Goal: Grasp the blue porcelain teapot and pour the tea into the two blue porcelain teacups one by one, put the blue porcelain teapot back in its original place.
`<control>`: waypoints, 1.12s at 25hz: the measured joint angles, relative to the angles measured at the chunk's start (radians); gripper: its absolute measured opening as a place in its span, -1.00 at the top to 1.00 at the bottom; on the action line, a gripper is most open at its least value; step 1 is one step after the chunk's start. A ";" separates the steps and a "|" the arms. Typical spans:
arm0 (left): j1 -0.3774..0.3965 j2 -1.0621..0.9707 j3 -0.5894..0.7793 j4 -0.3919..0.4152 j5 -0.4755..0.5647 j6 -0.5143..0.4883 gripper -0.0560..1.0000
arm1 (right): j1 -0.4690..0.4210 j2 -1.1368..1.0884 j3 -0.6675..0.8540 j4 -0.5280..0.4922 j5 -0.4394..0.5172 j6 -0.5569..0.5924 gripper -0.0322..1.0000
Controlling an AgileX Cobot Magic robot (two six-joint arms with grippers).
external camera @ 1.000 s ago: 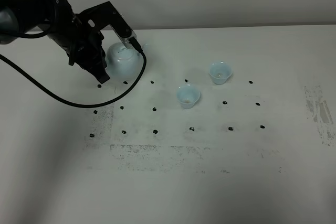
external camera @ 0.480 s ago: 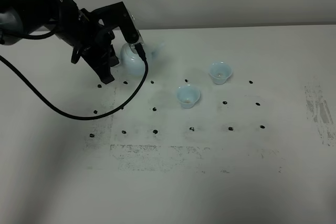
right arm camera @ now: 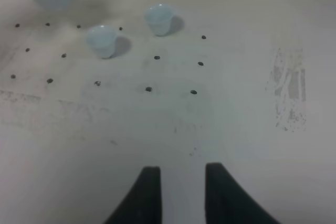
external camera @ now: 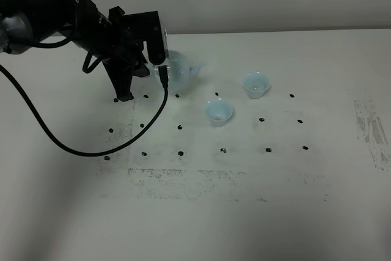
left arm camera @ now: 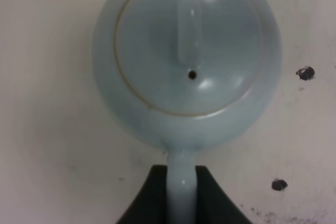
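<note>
Porcelain teapot (external camera: 181, 71) hangs from the left gripper (left arm camera: 181, 196), jaws clenched on its loop handle. Lid is up and level, and the spout faces the near cup (external camera: 219, 112) and far cup (external camera: 256, 84), which looks like a pre-pour carry. Pot is left of both cups, over neither. Right gripper (right arm camera: 181, 190) is parked with jaws spread over the table (external camera: 275, 200), holding nothing. Left arm hides the pot's rear from the high camera, and the wrist view shows the fingertips. Can't tell base clearance or tea level.
</note>
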 joint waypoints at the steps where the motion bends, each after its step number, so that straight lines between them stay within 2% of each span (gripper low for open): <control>1: -0.003 0.002 0.000 0.000 -0.006 0.010 0.72 | 0.000 0.000 0.000 0.000 0.000 0.000 0.48; 11: -0.035 0.034 -0.003 0.020 -0.042 0.087 0.72 | 0.000 0.000 0.000 0.001 0.000 0.000 0.48; 20: -0.043 0.034 -0.007 0.128 -0.051 0.114 0.72 | 0.000 0.000 0.000 0.001 0.000 -0.001 0.48; 28: -0.056 0.034 -0.008 0.139 -0.048 0.245 0.72 | 0.000 0.000 0.000 0.001 0.000 0.000 0.48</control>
